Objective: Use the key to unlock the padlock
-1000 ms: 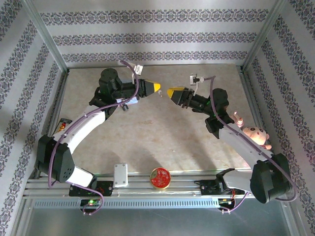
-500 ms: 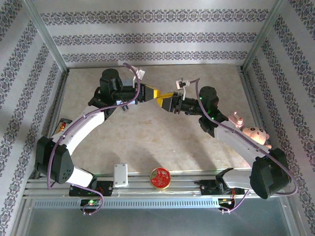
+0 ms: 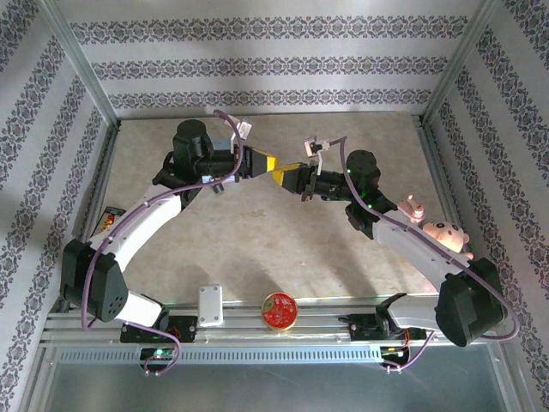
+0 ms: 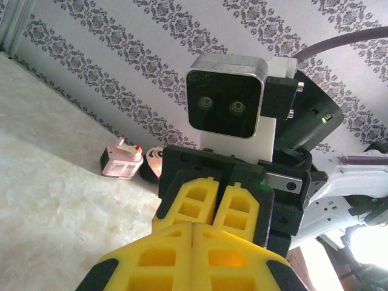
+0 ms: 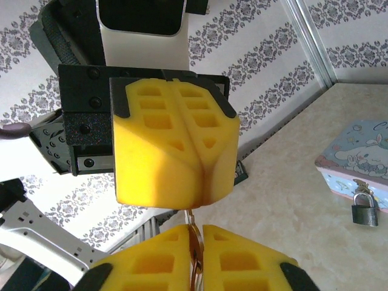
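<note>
Over the middle of the table my left gripper (image 3: 274, 165) and right gripper (image 3: 286, 175) meet tip to tip. In the right wrist view a thin brass key (image 5: 194, 241) runs from the seam of the left gripper (image 5: 193, 204) down between the pads of my right gripper (image 5: 195, 230). Both are shut on the key. The left wrist view has my left gripper (image 4: 193, 228) shut, nose to nose with the right one's yellow fingers (image 4: 195, 205); the key is hidden there. The tiny dark grey padlock (image 5: 365, 208) hangs on a pale blue cartoon tin (image 5: 357, 151) resting on the table.
A pink plush toy (image 3: 442, 236) lies by the right arm. A round red tin (image 3: 279, 311) and a white box (image 3: 209, 305) sit on the front rail. A black-and-red packet (image 3: 111, 221) lies at the left edge, and a small pink object (image 4: 121, 162) stands near the wall.
The right arm swung left until its gripper met the left one, then its jaws closed on the key. The left gripper stayed shut and barely moved.
</note>
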